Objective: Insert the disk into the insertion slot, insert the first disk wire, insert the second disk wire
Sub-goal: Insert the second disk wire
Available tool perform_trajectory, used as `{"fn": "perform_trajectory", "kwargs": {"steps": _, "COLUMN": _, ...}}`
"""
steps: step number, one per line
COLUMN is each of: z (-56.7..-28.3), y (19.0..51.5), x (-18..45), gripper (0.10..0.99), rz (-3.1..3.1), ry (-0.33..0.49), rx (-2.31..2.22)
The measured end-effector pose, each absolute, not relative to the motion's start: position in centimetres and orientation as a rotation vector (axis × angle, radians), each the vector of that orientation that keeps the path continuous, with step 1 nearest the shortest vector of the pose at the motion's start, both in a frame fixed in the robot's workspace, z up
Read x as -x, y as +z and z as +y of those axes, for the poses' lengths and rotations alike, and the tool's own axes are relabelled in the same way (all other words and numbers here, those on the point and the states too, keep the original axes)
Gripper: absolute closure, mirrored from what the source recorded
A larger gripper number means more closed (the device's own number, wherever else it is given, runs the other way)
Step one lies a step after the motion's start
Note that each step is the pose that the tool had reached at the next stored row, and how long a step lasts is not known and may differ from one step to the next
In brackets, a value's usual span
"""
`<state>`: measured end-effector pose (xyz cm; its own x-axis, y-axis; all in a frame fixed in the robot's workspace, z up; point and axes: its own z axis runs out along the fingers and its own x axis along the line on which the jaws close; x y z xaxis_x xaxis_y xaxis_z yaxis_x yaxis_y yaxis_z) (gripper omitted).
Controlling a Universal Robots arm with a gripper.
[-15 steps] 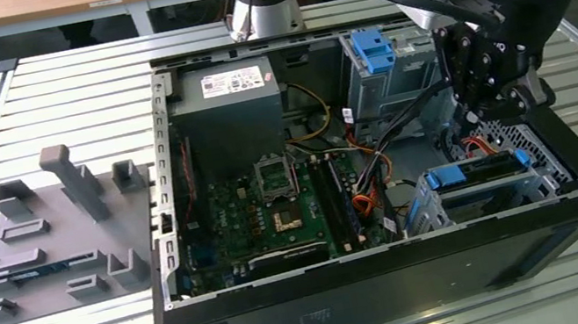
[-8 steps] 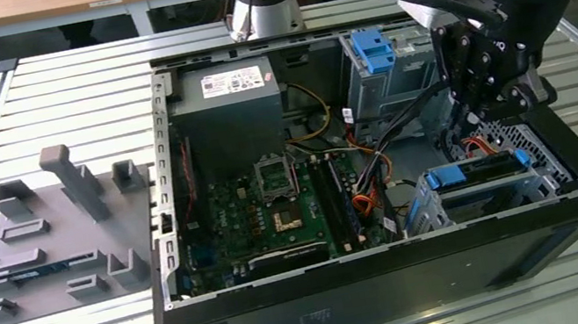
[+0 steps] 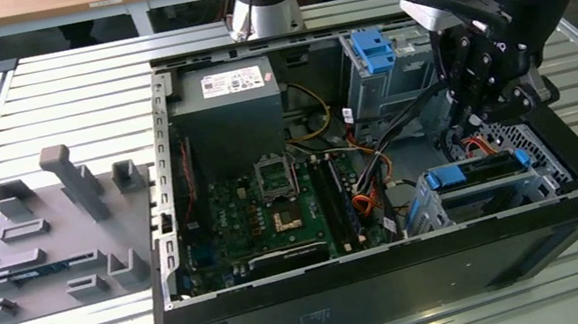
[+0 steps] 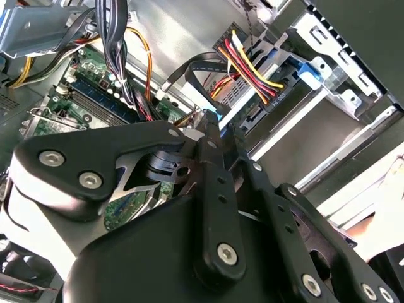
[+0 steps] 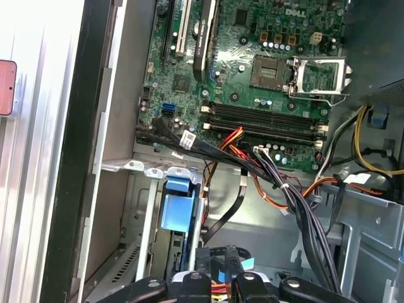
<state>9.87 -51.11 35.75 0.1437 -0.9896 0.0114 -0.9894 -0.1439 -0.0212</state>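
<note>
Gripper [image 3: 489, 104]: black, lowered into the open computer case [image 3: 404, 275], with its tip beside the rear edge of the disk [image 3: 479, 170]. In the second wrist view the fingers [image 4: 211, 136] stand close together on a small light-blue connector [image 4: 213, 115]; whether they actually clamp it cannot be told. Disk: its blue carrier lies seated in the insertion slot [image 3: 531, 183], beside the gripper. Red, yellow and black wires [image 4: 252, 66] run to the disk's end just beyond the fingertips. Motherboard [image 3: 273, 209]: lies beside the slot, further inside the case. Grey fixture plate [image 3: 60, 247]: rests on the slatted table [image 3: 38, 90], well apart from the gripper, outside the case.
</note>
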Motion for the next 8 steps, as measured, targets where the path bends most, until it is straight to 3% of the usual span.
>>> {"fn": "perform_trajectory", "kwargs": {"steps": 8, "z": -51.04, "y": 35.31, "x": -9.87, "gripper": 0.851, "rz": 2.050, "ry": -0.035, "rx": 2.369}}
